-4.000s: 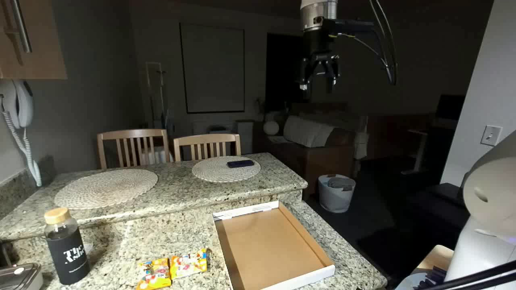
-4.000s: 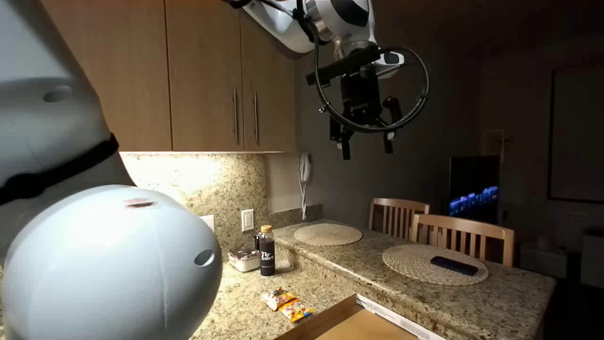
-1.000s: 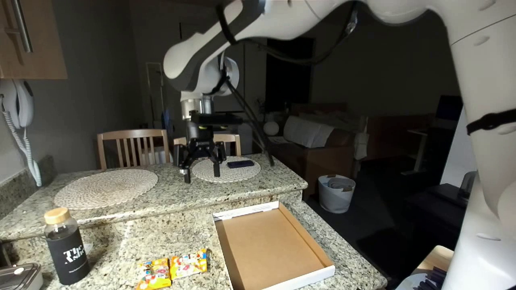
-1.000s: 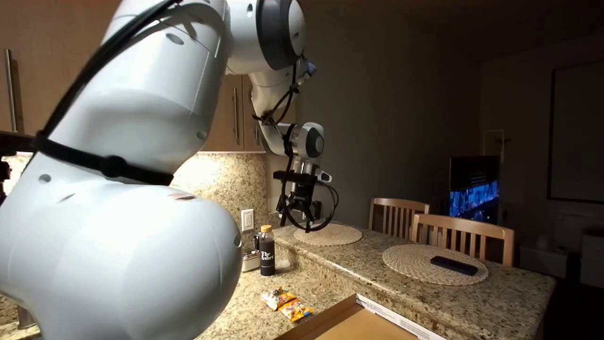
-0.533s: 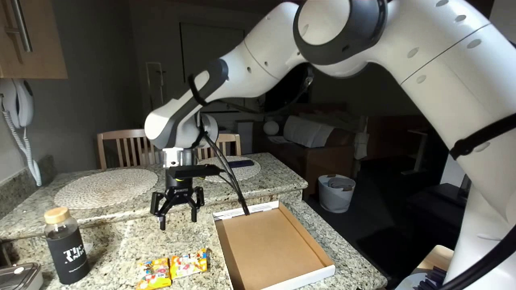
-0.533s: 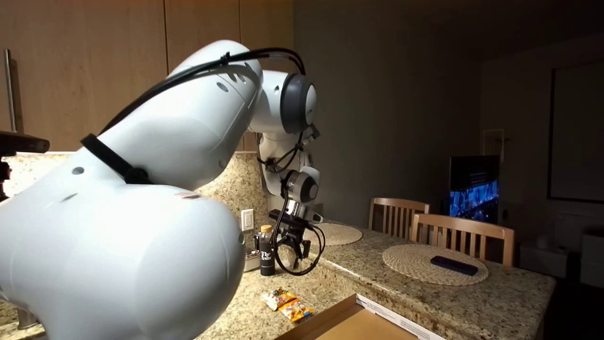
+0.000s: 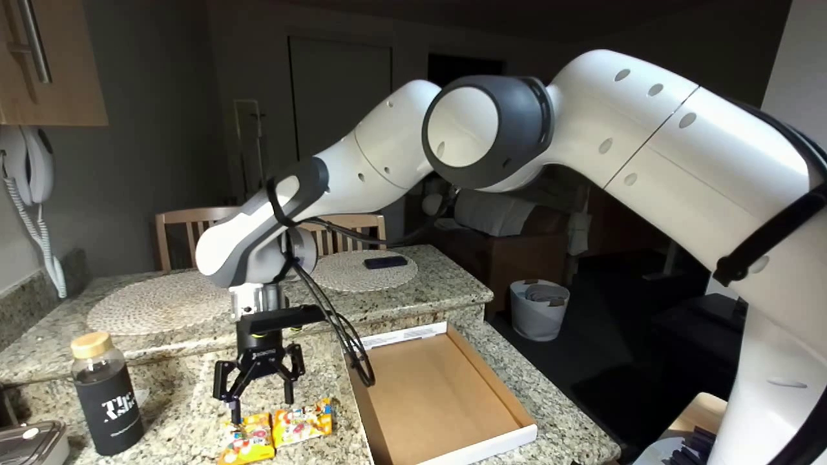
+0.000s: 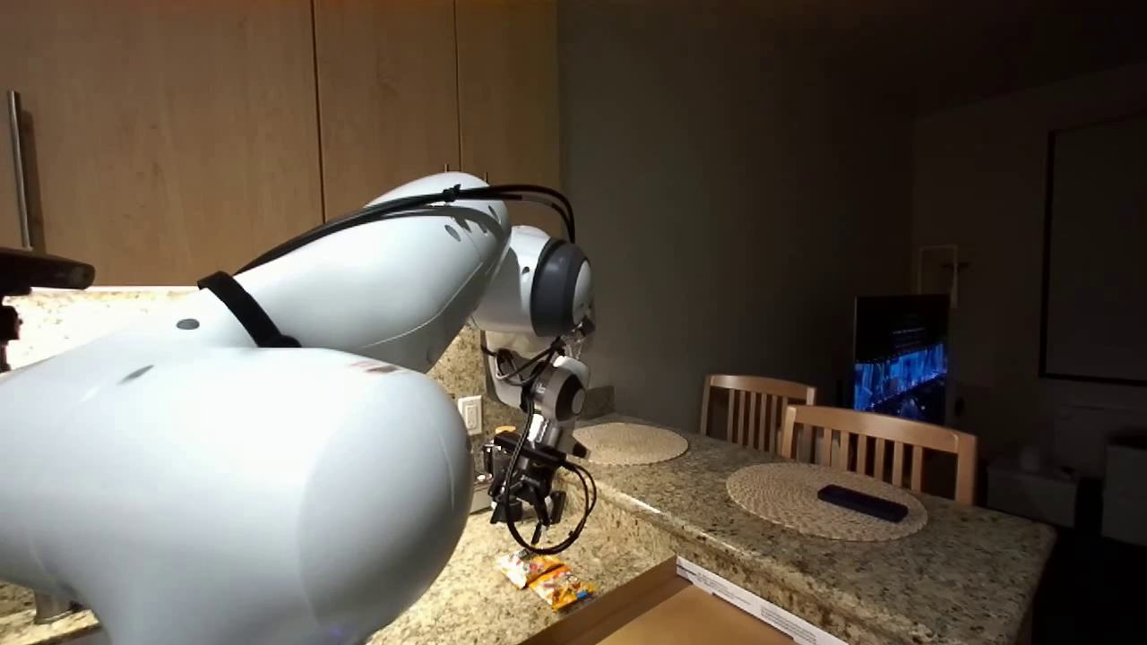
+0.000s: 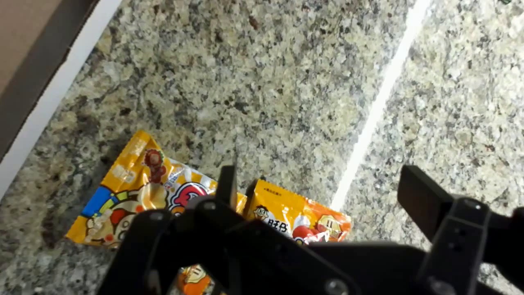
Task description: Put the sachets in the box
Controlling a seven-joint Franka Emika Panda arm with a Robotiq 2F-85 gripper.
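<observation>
Nothing's boxed yet as far as I can see: the box shows only bare brown cardboard inside, though bits of it are blocked or run out of view. I can make out two yellow packets, both lying flat on the stone counter beside the box. The inner packet, nearer the box wall, sits practically edge to edge with the outer packet; can't tell if they actually touch. There's also a scrap of orange wrapper poking out lower down in the wrist view, and I couldn't say whether that's the same outer packet or another one.

My claw is spread wide with nothing in it, pointing down over them. In the wrist view the fingers stand either side of the outer packet, so I'd guess that's pick number one. There's very little air under the tips.

So I'd call it lined up, not grabbed. Left to do, by my reckoning: close on it, lift it over the rim, drop it, then repeat for the inner packet. Main worry is the finger nearer the box, which seems to hang over the inner packet's end and might snag both.
</observation>
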